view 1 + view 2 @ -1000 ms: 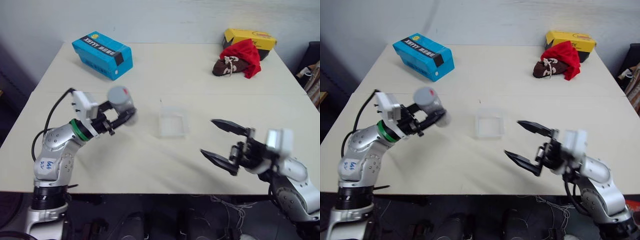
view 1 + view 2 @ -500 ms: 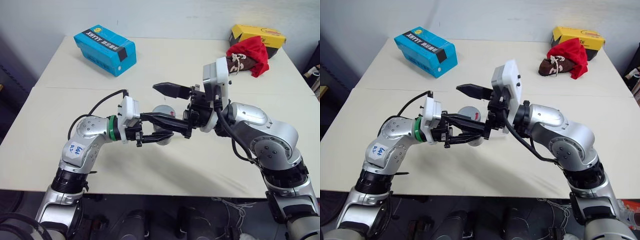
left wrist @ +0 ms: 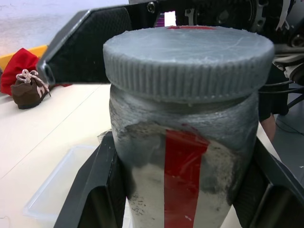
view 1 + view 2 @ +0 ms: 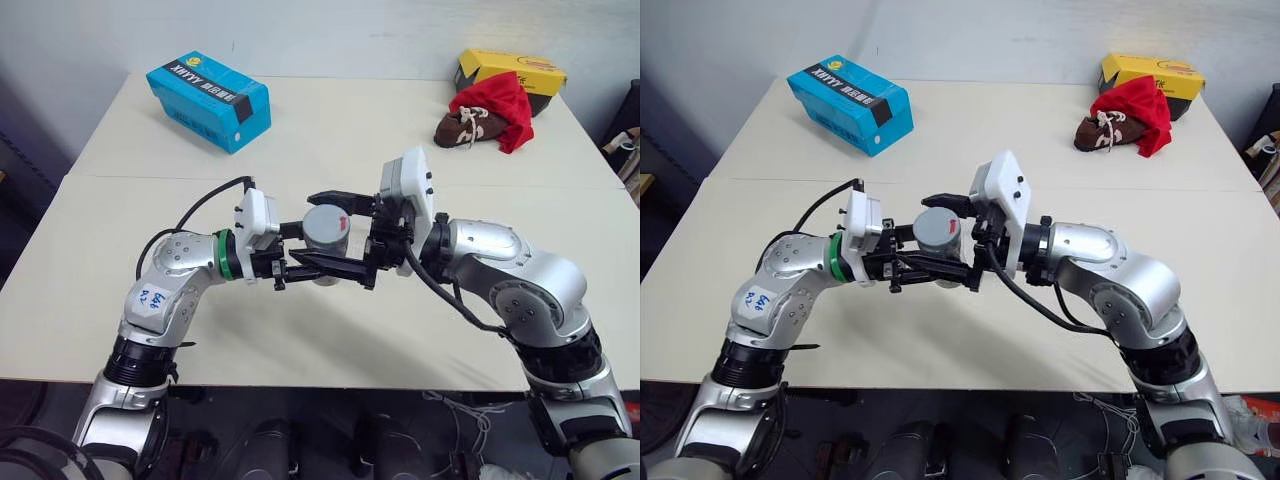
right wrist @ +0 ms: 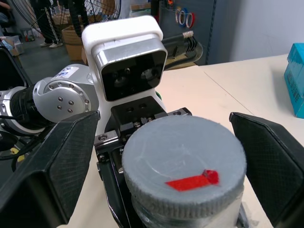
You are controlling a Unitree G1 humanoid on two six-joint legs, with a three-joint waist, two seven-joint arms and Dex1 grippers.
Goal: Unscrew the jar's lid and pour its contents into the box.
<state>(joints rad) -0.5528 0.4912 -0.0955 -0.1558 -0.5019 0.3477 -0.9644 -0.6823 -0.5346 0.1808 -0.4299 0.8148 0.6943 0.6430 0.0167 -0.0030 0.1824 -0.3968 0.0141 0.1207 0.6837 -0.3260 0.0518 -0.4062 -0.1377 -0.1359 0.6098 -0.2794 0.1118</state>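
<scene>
Right gripper (image 4: pixel 335 232) swung in from the table edge a second back, now wide open either side of the lid (image 5: pixel 184 153), not touching it. Left gripper (image 3: pixel 183 190) clamped on the jar (image 3: pixel 185 161), held upright above the table (image 4: pixel 330 130). So: unscrewing about to start. Lid grey, ribbed rim, red tape strip. Jar cloudy plastic. Box (image 3: pixel 61 185) clear, shallow, just below.

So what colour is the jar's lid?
Grey, with a small red mark on top; the lid shows best in the right wrist view.
</scene>
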